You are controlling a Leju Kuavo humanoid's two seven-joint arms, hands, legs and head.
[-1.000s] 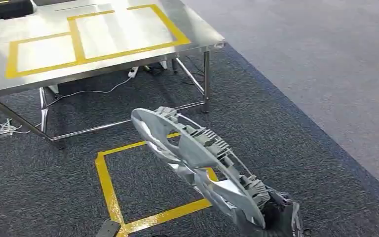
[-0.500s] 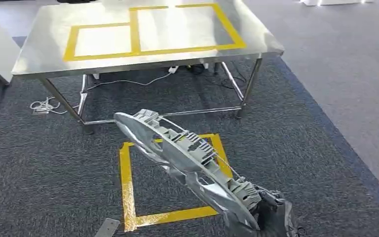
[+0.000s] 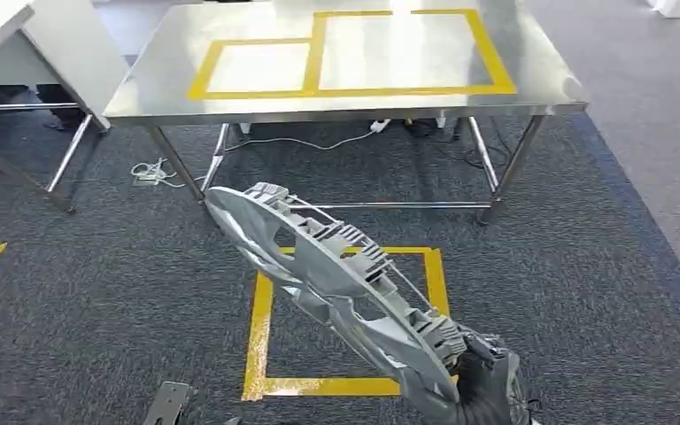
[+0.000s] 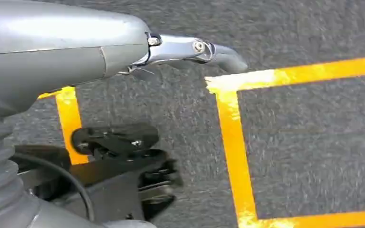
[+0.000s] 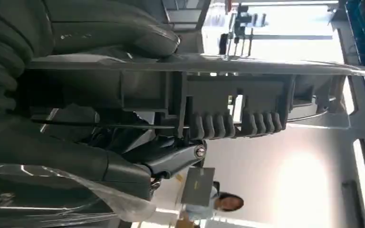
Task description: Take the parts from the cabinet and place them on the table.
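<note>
A large grey moulded plastic part (image 3: 328,274), curved and ribbed, hangs tilted over the carpet, and my right hand (image 3: 482,390) grips its near end at the bottom of the head view. The right wrist view has the part's ribbed edge (image 5: 237,95) close up, with my right hand (image 5: 76,142) wrapped around it. The steel table (image 3: 168,84) stands ahead, its top marked with two yellow tape rectangles (image 3: 257,66). My left hand (image 4: 123,52) hangs over the carpet, holding nothing, with a finger stretched out.
A yellow tape square (image 3: 261,336) marks the dark carpet between me and the table. Cables and a power strip (image 3: 150,173) lie under the table. A white table (image 3: 18,35) stands at the far left. A person (image 5: 225,202) is in the right wrist view.
The whole picture has shifted as the camera turned: the steel table now sits centred ahead and the floor square lies straight in front. The part stays in my right hand.
</note>
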